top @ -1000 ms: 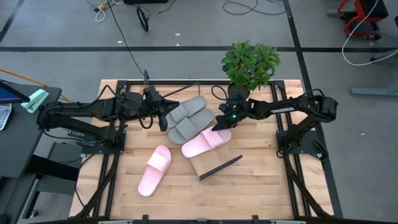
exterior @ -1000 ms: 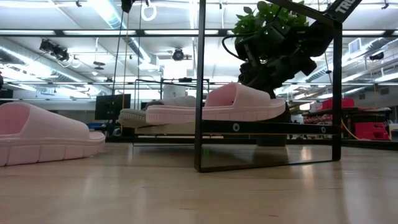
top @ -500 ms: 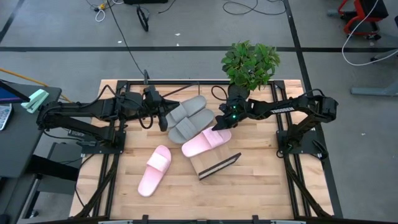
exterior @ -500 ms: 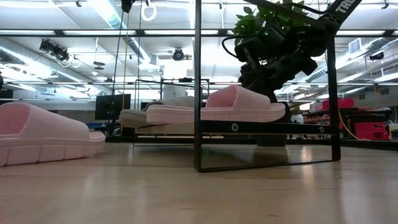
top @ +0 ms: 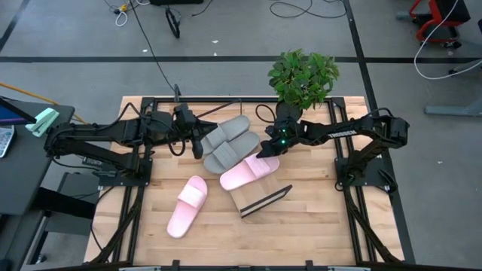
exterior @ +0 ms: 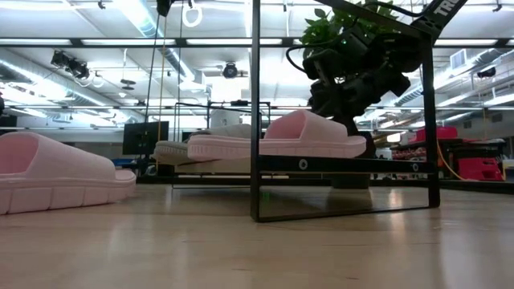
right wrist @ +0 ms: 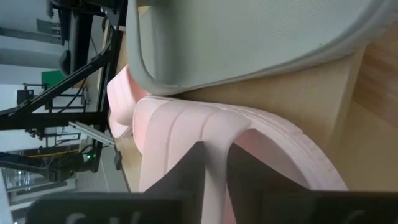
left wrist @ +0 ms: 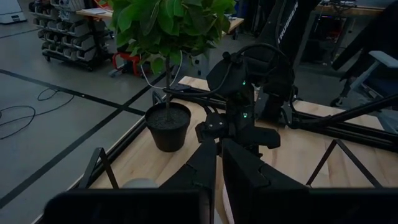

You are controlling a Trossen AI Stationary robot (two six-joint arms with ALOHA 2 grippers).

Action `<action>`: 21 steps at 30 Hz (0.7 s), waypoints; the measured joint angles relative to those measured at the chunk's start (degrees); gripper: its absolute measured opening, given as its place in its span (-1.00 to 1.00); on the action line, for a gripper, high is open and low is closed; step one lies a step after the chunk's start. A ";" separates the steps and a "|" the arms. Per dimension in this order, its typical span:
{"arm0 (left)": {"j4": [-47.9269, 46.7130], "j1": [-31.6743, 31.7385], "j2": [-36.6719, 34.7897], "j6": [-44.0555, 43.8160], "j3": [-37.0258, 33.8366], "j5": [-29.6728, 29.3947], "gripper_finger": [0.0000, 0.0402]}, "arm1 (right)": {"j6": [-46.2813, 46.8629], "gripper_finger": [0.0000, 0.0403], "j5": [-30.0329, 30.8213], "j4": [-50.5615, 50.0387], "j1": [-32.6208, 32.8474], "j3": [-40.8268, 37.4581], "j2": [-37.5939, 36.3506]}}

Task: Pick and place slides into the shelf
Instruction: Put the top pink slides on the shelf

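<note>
**Third slide set on the shelf, right jaws at its strap**

The right gripper sits at the end of a pale pink slide, and in the right wrist view its two dark fingers straddle the slide's strap or rim with the pink edge between them. The jaws look closed around that edge, but whether they are clenched or loosening I cannot tell. The low view shows the sandal's sole lying flat on the shelf, so it now seems to be where it was meant to go.

The left gripper rests at the desk's far left, next to the grey pair, with its jaws nearly shut on nothing; in its wrist view the fingers nearly meet, with a small gap. It appears parked clear of the right arm's work.

Counted: four slides. Two grey slides lie side by side on the shelf, the pink one just beside them, overlapping the nearer grey one. The second pink slide lies alone on the desk, well apart from the shelf, and is judged the one left to fetch. One shelf, its black end frame showing. One potted plant stands at the desk's far edge behind the right arm.
</note>
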 joint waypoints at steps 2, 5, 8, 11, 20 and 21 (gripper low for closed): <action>0.00 0.00 0.00 -0.02 0.00 0.00 -0.86 | -0.18 -0.62 0.39 0.01 -0.02 0.00 0.00; 0.00 0.00 0.00 -0.04 0.00 0.00 -0.85 | -0.90 -0.51 0.55 0.00 0.00 0.00 0.00; 0.00 0.00 0.00 -0.04 0.00 -0.01 -0.82 | -1.40 -0.42 0.89 0.00 0.00 0.00 -0.02; 0.00 0.00 0.00 -0.04 0.00 0.00 -0.80 | -1.51 -0.34 0.87 -0.17 -0.01 0.00 0.00; -0.53 -0.02 0.00 -0.04 0.00 -0.01 -0.85 | -1.56 -0.13 1.31 -0.96 0.00 0.00 0.00; -0.59 -0.03 0.02 -0.07 0.00 -0.01 -0.85 | -1.57 -0.11 1.67 -0.93 0.00 0.00 0.00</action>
